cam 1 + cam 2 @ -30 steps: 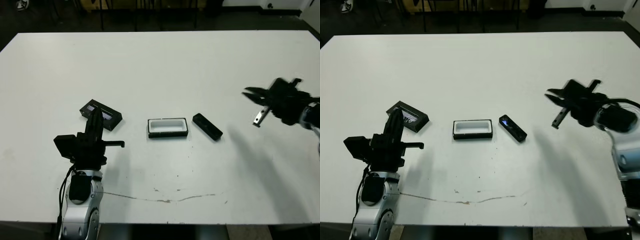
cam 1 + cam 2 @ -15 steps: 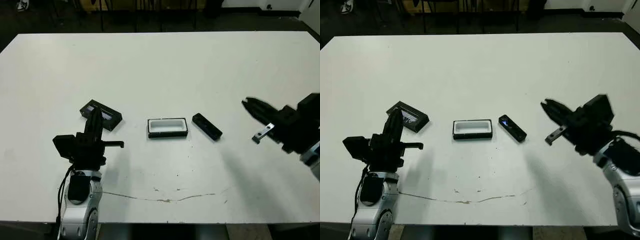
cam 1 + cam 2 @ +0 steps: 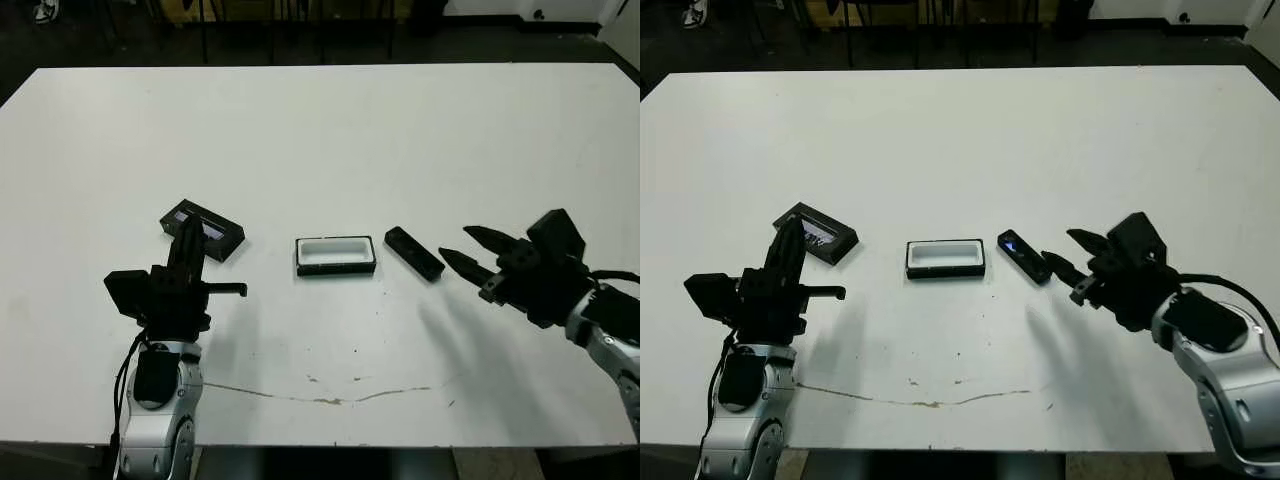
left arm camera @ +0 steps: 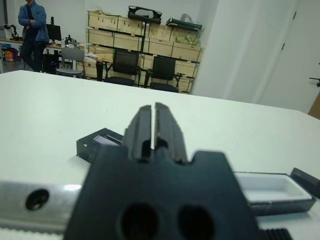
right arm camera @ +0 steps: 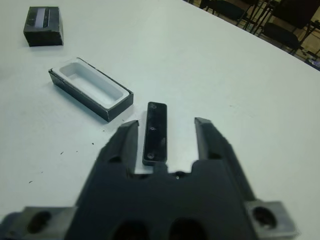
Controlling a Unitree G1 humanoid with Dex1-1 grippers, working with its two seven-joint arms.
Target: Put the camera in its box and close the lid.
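Lowered and swung in, our right gripper (image 5: 165, 131) now gapes empty, lined up with the camera (image 5: 155, 132) lengthwise, beside the box (image 5: 90, 88).

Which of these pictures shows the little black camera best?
The right wrist view: the camera lies close and whole, framed by the open right gripper. The two eye views show it small, between the box and that gripper. The left wrist view catches only a dark end at the picture's edge.

My left pincer (image 3: 190, 232) stood near the table's left front edge, fingers pressed together. My right pincer (image 3: 1058, 252) reached in low from the right edge, fingers spread apart.
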